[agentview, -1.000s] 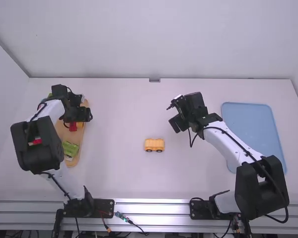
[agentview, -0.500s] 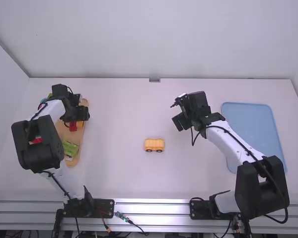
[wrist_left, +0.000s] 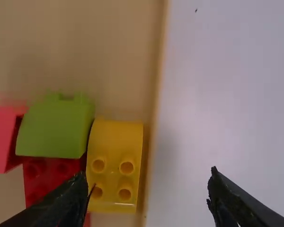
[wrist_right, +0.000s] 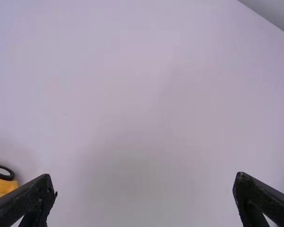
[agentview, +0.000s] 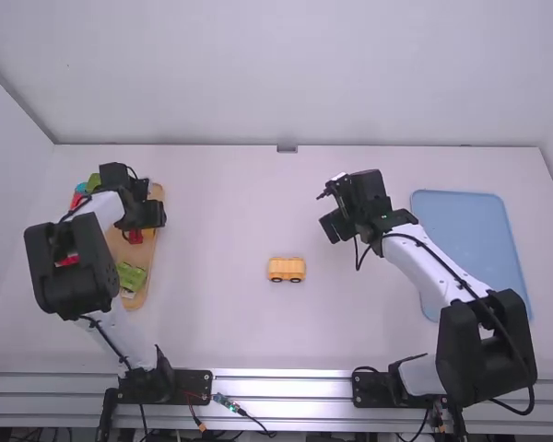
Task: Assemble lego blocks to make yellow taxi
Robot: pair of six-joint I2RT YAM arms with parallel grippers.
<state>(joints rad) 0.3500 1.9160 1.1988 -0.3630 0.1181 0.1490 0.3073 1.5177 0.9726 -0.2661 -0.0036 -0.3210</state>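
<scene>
The yellow wheeled piece (agentview: 287, 269) sits on the middle of the white surface (agentview: 230, 322), two dark wheels showing along its near side. In the right wrist view it is cut off by the edge and partly covered by a finger; one wheel shows in full. A yellow block (wrist_left: 116, 165), rounded at one end and with four studs, lies in the wooden tray (agentview: 136, 293) beside the rim. One finger of the left claw (agentview: 151, 215) overlaps its studded part in the left wrist view; whether they touch I cannot tell. That claw is partly open, over the tray's edge. Against the yellow block are a green block (wrist_left: 54, 125) and a studded red block (wrist_left: 49, 177), the latter partly behind the finger. The left arm hides much of the tray. The right claw (agentview: 325, 211), spread wide, is above the surface, beyond the wheeled piece and to its right. The right arm covers part of the blue tray (agentview: 470, 239).
</scene>
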